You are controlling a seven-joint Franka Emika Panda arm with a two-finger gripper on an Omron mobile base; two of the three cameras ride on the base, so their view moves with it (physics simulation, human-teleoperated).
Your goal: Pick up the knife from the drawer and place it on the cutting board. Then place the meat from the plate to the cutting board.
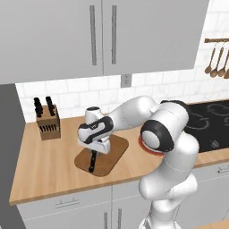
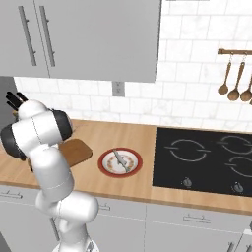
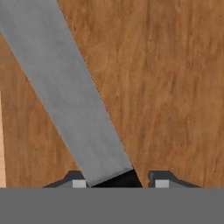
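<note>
The knife (image 1: 91, 162) lies on the brown cutting board (image 1: 112, 156), its black handle pointing toward the counter's front edge. My gripper (image 1: 95, 150) hangs just above the knife. In the hand view the silver blade (image 3: 74, 96) runs up and left over the cutting board (image 3: 175, 87). There the gripper (image 3: 119, 183) straddles the handle's end, open, with a gap showing beside the right fingertip (image 3: 162, 181). To the right of the cutting board (image 2: 76, 151), the red-rimmed plate (image 2: 103, 163) carries the meat (image 2: 119, 160). The drawer is out of view.
A wooden knife block (image 1: 48, 121) stands at the back left of the counter. A black cooktop (image 2: 206, 162) lies right of the plate, with wooden spoons (image 2: 236, 78) hanging above. Grey wall cabinets (image 1: 98, 36) hang overhead. Grey fronts (image 1: 67, 203) below the counter are shut.
</note>
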